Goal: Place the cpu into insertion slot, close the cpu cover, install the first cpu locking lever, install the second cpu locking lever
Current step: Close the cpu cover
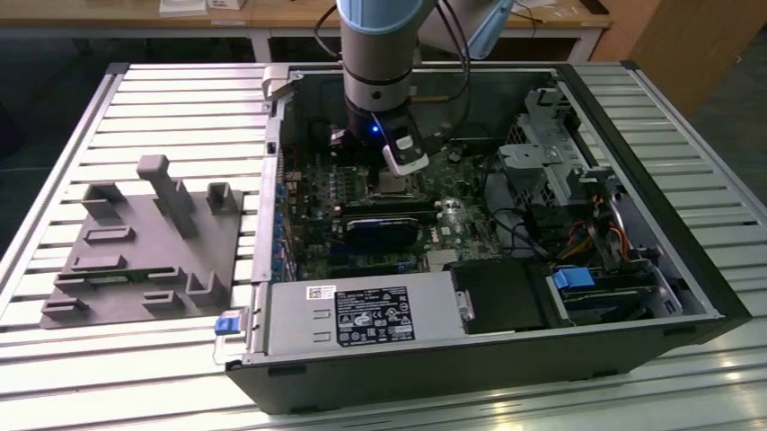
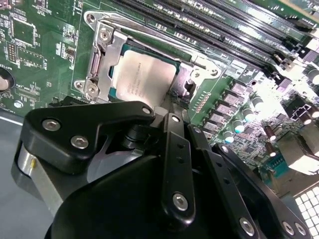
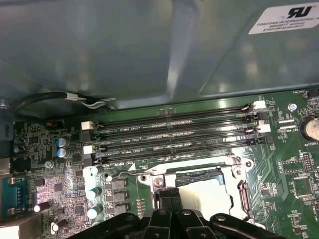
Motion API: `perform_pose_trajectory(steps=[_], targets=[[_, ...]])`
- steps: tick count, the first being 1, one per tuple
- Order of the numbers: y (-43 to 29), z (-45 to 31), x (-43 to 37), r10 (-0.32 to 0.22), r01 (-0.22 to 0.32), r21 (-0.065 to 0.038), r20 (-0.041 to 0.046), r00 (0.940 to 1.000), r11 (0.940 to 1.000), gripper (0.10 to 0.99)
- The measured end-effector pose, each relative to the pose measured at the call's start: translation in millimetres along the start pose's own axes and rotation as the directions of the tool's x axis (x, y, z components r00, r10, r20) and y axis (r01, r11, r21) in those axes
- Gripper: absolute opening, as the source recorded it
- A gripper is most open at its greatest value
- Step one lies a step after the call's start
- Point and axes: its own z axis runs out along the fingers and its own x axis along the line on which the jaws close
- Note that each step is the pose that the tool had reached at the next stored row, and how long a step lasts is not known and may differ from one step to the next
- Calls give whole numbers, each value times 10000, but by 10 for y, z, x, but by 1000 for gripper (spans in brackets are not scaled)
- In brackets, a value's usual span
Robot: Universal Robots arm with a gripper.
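Note:
The cpu (image 2: 146,75), with a dull silver top, lies flat in the insertion slot (image 2: 192,74) on the green board. The silvery cpu cover (image 2: 101,63) lies down around it, framing the chip. My gripper (image 3: 170,193) is shut, its two black fingers pressed together, with the tips at the socket's edge beside the chip (image 3: 205,193). Nothing shows between the fingers. In the exterior view the gripper (image 1: 404,162) hangs just above the socket (image 1: 391,185) inside the open computer case. A thin lever rod (image 3: 124,174) runs along one side of the socket.
Long black memory slots (image 3: 174,133) lie just beyond the socket. The case wall (image 3: 149,50) rises behind them. Cables and drive bays (image 1: 576,215) fill the case towards the exterior view's right. A grey fixture (image 1: 144,242) lies on the slatted table (image 1: 168,99) beside the case.

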Motion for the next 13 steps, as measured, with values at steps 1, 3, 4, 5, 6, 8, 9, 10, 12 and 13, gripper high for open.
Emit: perform_pose_trajectory(steps=[1,3,4,5,6,8,9,10,12,13], targets=[[-3,5,-1,-1,1,-4,-1,10000,10000,102],[-7,13,-1,-1,1,-20,-5,10000,10000,102],[-9,15,-1,-1,1,-27,-5,10000,10000,102],[-9,16,-1,0,0,-31,-5,10000,10000,102],[-10,17,-1,0,0,-35,-6,10000,10000,102],[-12,18,-2,0,0,-45,-7,10000,10000,102],[-12,18,-1,1,-1,-55,-10,10000,10000,102],[-13,18,-2,1,-1,-74,-12,10000,10000,102],[-12,20,-2,2,-2,-125,-18,10000,9999,102],[-13,20,-2,3,-3,-136,-19,10000,9999,102]])
